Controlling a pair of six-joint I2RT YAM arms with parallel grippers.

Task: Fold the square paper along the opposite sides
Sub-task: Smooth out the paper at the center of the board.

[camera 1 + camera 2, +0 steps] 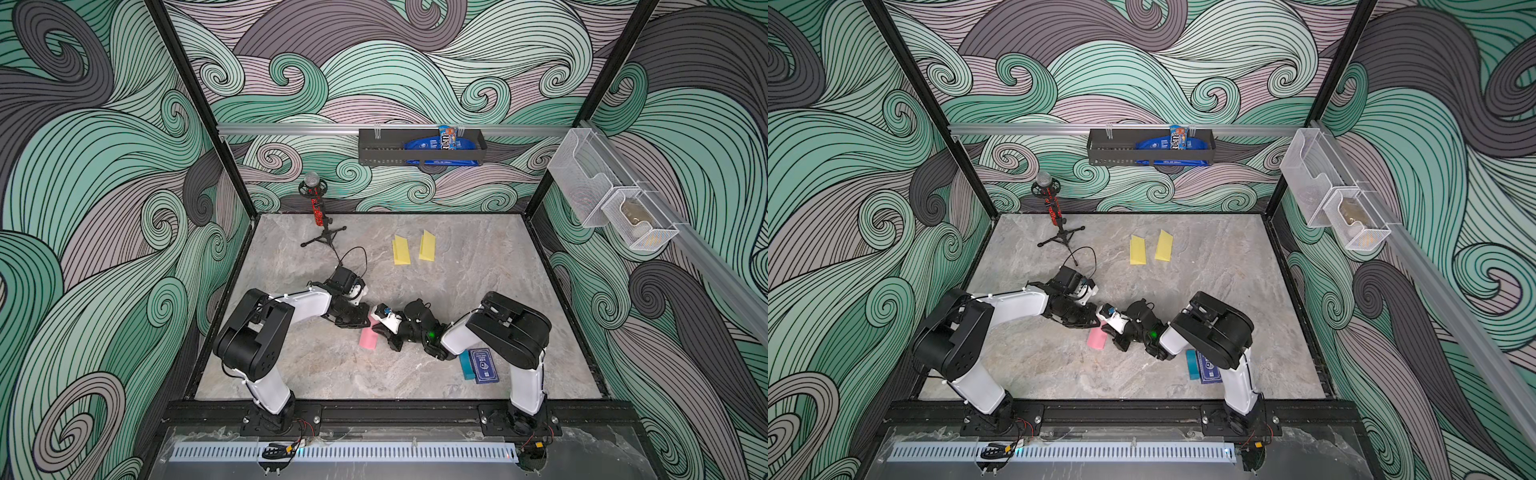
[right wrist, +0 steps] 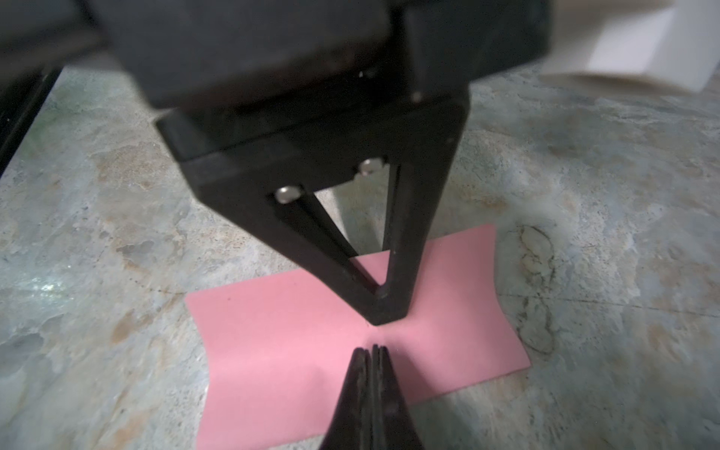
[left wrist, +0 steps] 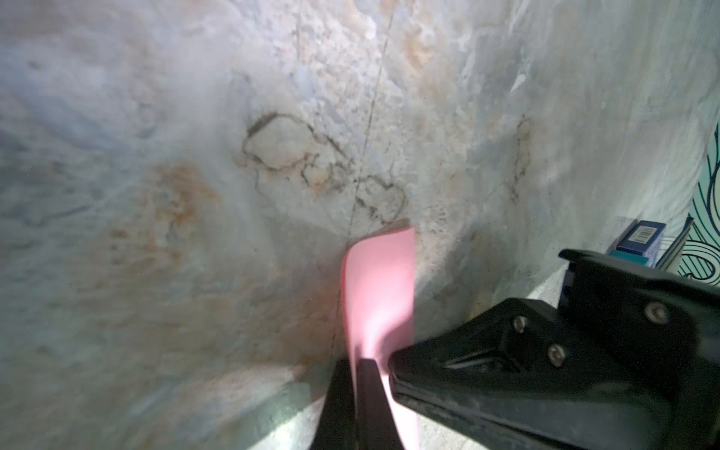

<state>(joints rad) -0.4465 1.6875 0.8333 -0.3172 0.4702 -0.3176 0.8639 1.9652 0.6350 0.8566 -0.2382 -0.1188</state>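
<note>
- Jaws on the left arm (image 1: 307, 305) are clenched on the pink paper (image 2: 272, 350). In the left wrist view the sheet runs up from between the two fingers (image 3: 368, 389).
- Jaws on the right arm (image 1: 456, 337) are pressed together too, tips down at the sheet just beside the left ones. Whether they pinch an edge or only bear on it, I cannot tell.
- That pink paper sits toward the front middle of the desk (image 1: 457, 282), between the two arms. In both top views it shows as a narrow strip rather than a square, so I judge its opposite sides already brought together.
- Step in hand, as I read it, is setting the crease: one arm holds the layers while the other works at the fold.
- Next move calls for a firm, even press along the folded edge without dragging the thin sheet, then a clean let-go so it lies flat.
- Count:
  - one pink paper
  - two folded yellow ones farther back, a yellow paper (image 1: 401, 250) and just beside it a second yellow paper (image 1: 427, 247)
  - one teal pad (image 1: 466, 365)
  - one dark blue box (image 1: 484, 365) by the right arm's base
  - one microphone (image 1: 318, 203) on a tripod
</note>
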